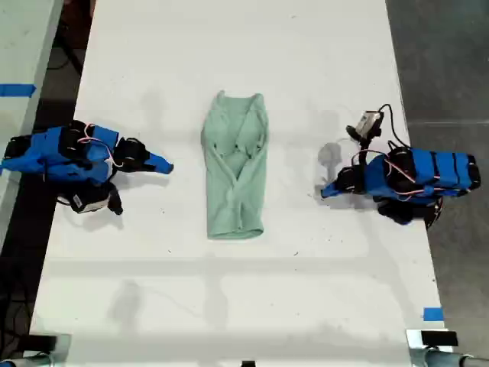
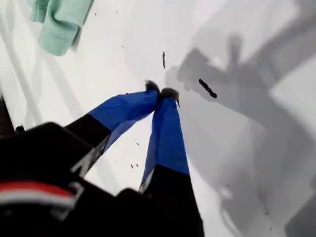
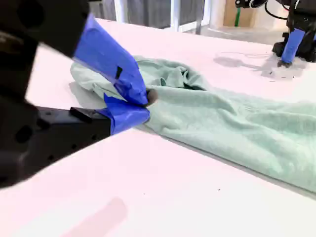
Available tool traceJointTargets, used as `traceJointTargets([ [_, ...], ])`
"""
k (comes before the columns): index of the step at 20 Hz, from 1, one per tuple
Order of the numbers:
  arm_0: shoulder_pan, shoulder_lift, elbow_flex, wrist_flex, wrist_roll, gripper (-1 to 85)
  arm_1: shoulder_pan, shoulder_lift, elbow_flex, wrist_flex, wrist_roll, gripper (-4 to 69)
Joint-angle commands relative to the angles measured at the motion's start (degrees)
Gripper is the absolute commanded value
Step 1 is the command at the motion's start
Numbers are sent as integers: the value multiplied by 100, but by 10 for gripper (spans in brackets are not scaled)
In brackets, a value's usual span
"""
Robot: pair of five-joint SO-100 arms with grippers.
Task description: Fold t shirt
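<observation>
Both pinched empty, our second hand is sitting nearer the shirt's long flank than our first hand.

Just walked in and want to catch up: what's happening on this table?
Two blue arms are folding a t shirt, which lies on the white table as a long narrow strip with its sides already folded in. Neither arm holds it. My first gripper, at the exterior view's right, and my second gripper, at its left, have their fingers closed beside the shirt.
</observation>
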Motion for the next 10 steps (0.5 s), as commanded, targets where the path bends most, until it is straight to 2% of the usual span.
traceJointTargets([
  [1, 475, -1292, -1230, -18, -105, -1, 97, -2259, -1169, -853, -114, 0],
  [5, 360, -993, -1151, 132, -79, -1, 70, -1230, -976, -114, -97, 0],
  [8, 299, -1318, -1679, 167, -9, -1, 158, -1556, -1661, 35, -202, 0],
  [10, 316, -2487, -2628, 79, 97, -1, 176, -2927, -2760, -79, -352, 0],
])
